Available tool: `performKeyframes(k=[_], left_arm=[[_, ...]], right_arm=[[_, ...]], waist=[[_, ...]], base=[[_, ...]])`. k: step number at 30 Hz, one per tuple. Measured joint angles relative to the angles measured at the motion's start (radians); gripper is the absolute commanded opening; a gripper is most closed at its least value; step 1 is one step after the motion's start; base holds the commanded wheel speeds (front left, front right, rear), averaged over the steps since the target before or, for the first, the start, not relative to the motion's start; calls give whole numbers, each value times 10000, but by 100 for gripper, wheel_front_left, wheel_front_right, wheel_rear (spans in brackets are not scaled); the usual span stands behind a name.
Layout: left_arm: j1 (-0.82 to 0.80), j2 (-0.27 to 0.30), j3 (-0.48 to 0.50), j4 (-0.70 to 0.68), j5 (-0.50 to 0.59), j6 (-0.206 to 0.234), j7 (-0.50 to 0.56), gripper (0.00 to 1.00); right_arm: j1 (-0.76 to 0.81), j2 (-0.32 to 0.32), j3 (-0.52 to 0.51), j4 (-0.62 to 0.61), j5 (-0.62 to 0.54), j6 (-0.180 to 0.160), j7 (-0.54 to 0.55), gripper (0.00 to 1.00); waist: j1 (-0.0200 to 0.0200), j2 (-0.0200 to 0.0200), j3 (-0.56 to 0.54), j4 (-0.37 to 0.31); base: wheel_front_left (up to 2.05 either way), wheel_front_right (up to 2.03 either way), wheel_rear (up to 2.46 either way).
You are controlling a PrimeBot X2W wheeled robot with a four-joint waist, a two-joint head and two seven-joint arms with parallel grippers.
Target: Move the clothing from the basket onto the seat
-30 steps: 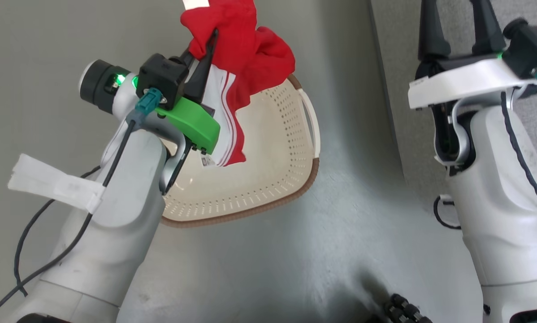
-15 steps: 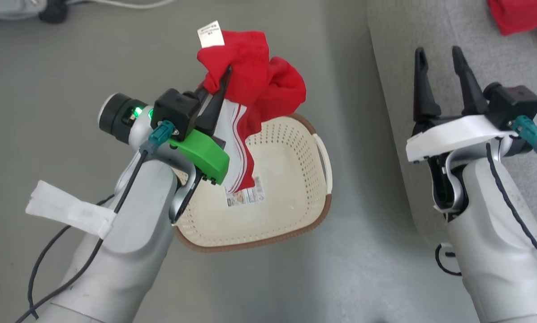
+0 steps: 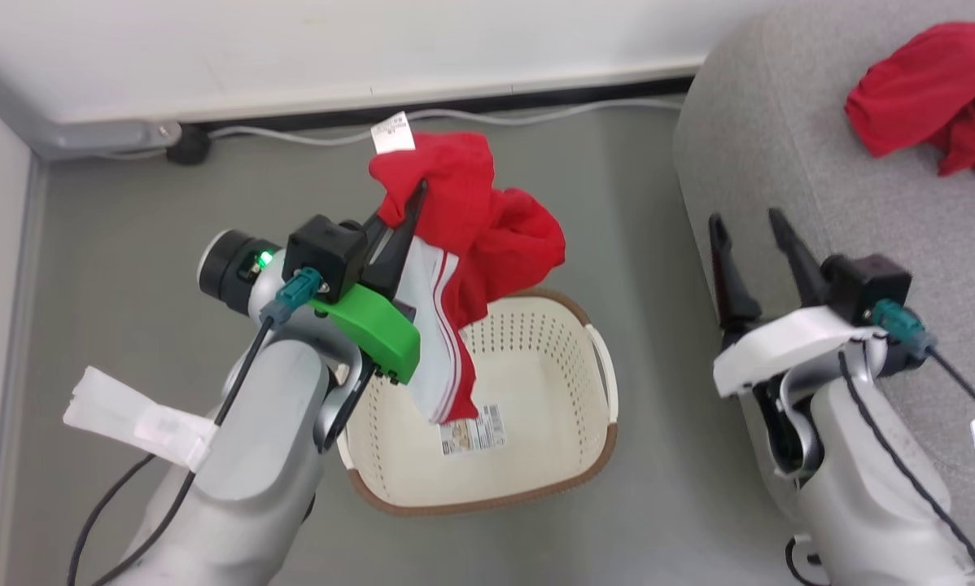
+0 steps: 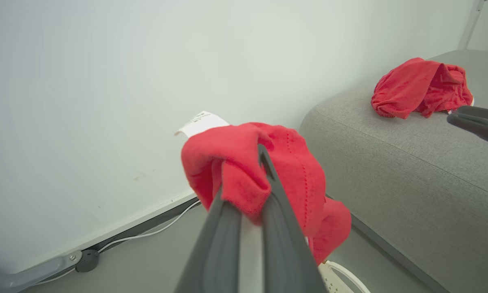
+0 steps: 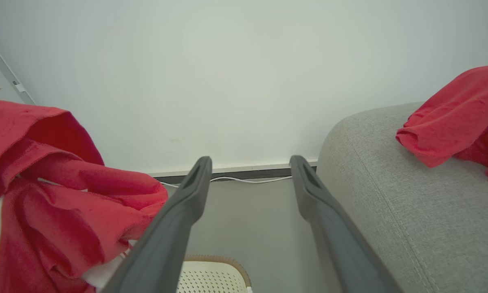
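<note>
My left gripper (image 3: 410, 203) is shut on a piece of the clothing (image 3: 487, 220), a red garment with white striped trim. It hangs bunched over the far rim of the cream basket (image 3: 536, 480). In the left wrist view the fingers (image 4: 244, 175) pinch the red fabric (image 4: 293, 175). The basket's floor shows a barcode label (image 3: 473, 429) and nothing else. A second red garment (image 3: 935, 122) lies on the grey seat (image 3: 780, 146). My right gripper (image 3: 748, 224) stands open beside the seat's edge, and nothing is between its fingers (image 5: 250, 160).
A white wall with a dark baseboard runs behind the basket. A white cable (image 3: 536, 114) and a black puck (image 3: 186, 146) lie along it on the grey floor. The sofa's rounded corner (image 5: 411, 211) is just right of my right gripper.
The head view has tilted up, bringing the wall and the sofa's top into view. My left gripper has kept its hold and carries the garment higher over the basket. The right gripper stays open.
</note>
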Motion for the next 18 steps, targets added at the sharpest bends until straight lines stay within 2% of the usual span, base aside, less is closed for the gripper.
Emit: performKeyframes(k=[8,18], left_arm=[[531,-4,-130,-29,-176,-2,0,0],[648,-8,-441,-627,-502,-4,238,0]], right_arm=[[528,6,999,627,-136,545,0,100],[545,0,2510,865,-401,830,29,100]], waist=[[0,0,-1147,159],[0,0,-2090,363]], base=[[0,0,0],[0,0,0]])
